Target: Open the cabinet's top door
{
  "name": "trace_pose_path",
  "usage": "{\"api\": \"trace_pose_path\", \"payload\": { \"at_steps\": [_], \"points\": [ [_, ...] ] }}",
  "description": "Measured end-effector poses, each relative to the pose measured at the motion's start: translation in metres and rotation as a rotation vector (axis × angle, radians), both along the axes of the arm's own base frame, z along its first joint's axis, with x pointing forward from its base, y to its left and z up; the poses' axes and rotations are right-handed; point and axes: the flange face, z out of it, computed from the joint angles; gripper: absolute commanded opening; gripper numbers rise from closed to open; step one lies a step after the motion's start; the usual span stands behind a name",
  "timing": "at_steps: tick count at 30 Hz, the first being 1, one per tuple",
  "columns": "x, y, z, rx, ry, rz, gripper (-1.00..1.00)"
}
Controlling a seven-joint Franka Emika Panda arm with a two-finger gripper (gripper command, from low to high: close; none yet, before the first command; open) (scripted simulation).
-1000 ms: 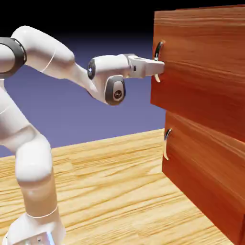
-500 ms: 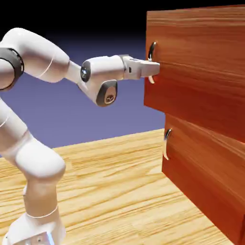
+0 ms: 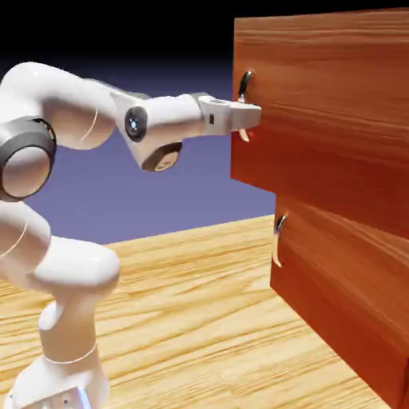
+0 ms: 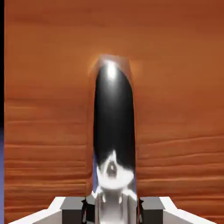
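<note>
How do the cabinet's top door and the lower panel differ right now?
The top door stands out past the lower panel, its handle edge pulled toward the arm; the lower panel sits flush and closed. The gripper is shut on the top door's handle; the lower handle is untouched. Both are reddish-brown wood grain with curved silver handles.

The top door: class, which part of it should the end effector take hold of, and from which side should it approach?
Grip the curved silver handle near the top door's free edge, approaching head-on from the front. It bows off the panel, leaving room for fingers either side, as the end effector shows.
</note>
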Motion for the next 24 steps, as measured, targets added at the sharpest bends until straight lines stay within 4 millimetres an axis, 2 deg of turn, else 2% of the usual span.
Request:
{"api": "trace_pose_path", "payload": {
  "at_steps": [12,24],
  "points": [
    [-0.067,-0.058,0.000,-0.002,0.000,0.187,-1.00],
    [-0.117,-0.121,0.000,-0.006,0.000,0.352,-1.00]
  ]
}}
